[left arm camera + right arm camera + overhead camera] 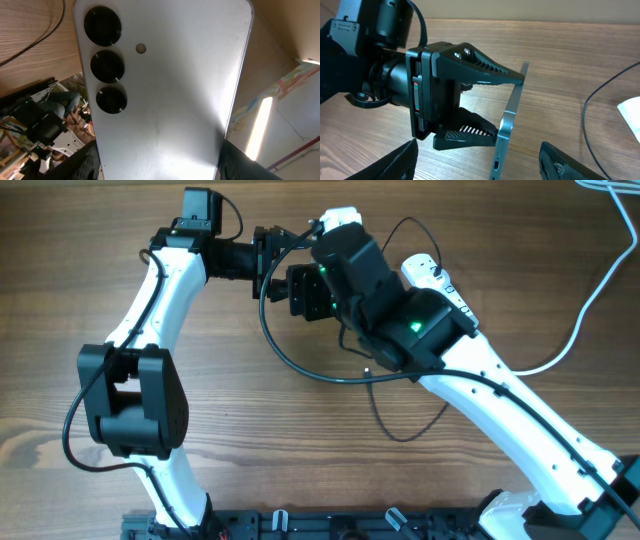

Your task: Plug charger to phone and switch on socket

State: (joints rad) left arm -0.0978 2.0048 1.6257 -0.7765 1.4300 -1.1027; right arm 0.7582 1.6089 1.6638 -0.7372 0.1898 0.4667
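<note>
The phone [165,95] fills the left wrist view, silvery back and three lenses toward the camera. My left gripper [160,172] is shut on its long edges and holds it above the table. In the right wrist view the phone [509,125] stands edge-on in the left gripper [470,105], with its port at the lower end. My right gripper [479,152] is open and empty, its fingers either side of that end. Overhead, the right gripper [305,290] covers the phone beside the left gripper [272,265]. The charger cable [290,358] loops on the table; its tip is unclear. The socket [432,275] lies partly under the right arm.
A thick white cord [600,275] runs from the socket toward the back right corner. The charger cable [586,120] also crosses the wood at the right of the right wrist view, next to a white edge [631,111]. The arm bases stand along the front edge.
</note>
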